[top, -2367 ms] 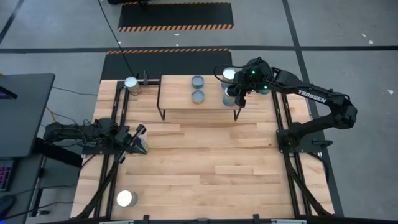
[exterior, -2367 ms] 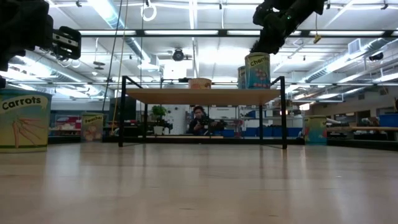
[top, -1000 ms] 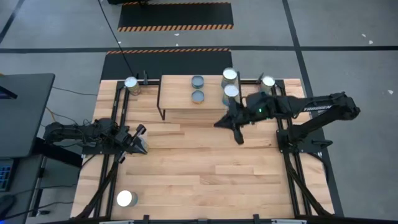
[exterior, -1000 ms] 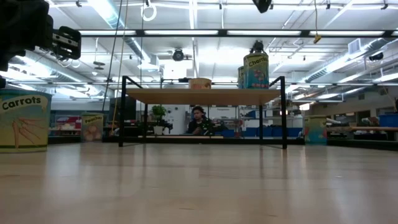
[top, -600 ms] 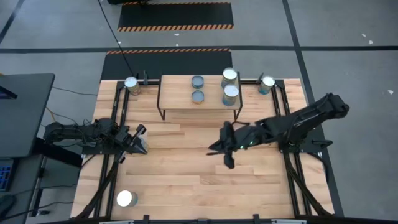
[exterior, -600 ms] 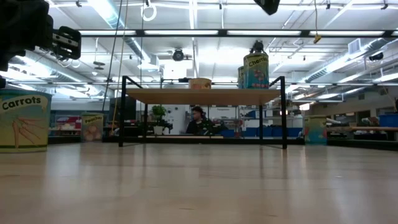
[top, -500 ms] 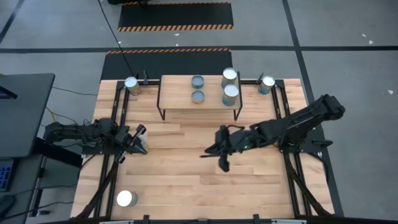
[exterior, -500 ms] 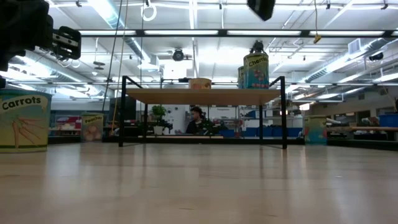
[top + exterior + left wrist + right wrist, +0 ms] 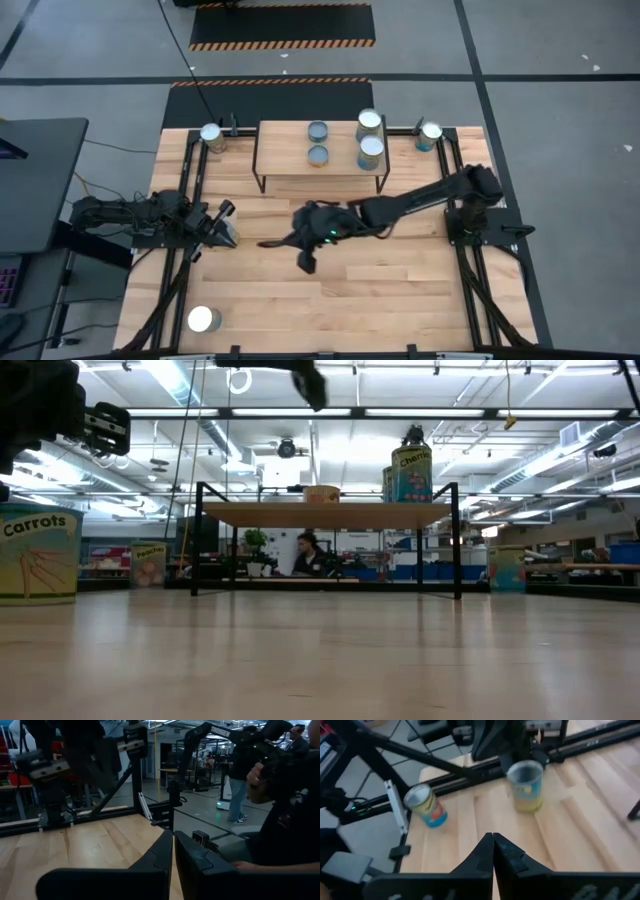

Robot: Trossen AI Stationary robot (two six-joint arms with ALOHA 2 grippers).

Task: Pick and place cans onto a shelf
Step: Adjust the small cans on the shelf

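The shelf [image 9: 290, 160] stands at the table's far middle. On it stand two cans with blue-grey tops [image 9: 318, 143] and two with silver tops [image 9: 370, 136]. Other cans stand on the table at the far left [image 9: 211, 135], far right [image 9: 431, 132] and near left [image 9: 204, 319]. My right gripper [image 9: 268, 243] is shut and empty, high over the table's middle, pointing toward the left edge; it also shows in the right wrist view [image 9: 493, 837]. My left gripper [image 9: 232, 228] is shut and empty at the table's left side, seen too in the left wrist view [image 9: 173, 845].
Black rail frames [image 9: 190, 200] run along the table's left and right sides. The right wrist view shows two cans [image 9: 526, 785] [image 9: 426, 805] near the left arm's base. A person [image 9: 305, 555] sits beyond the far edge. Bare planks [image 9: 340, 300] lie toward the near edge.
My right gripper has swept from beside the shelf's right end toward the table's left and near edges, reaching out over the table's middle. The cans and the shelf have stayed where they were.
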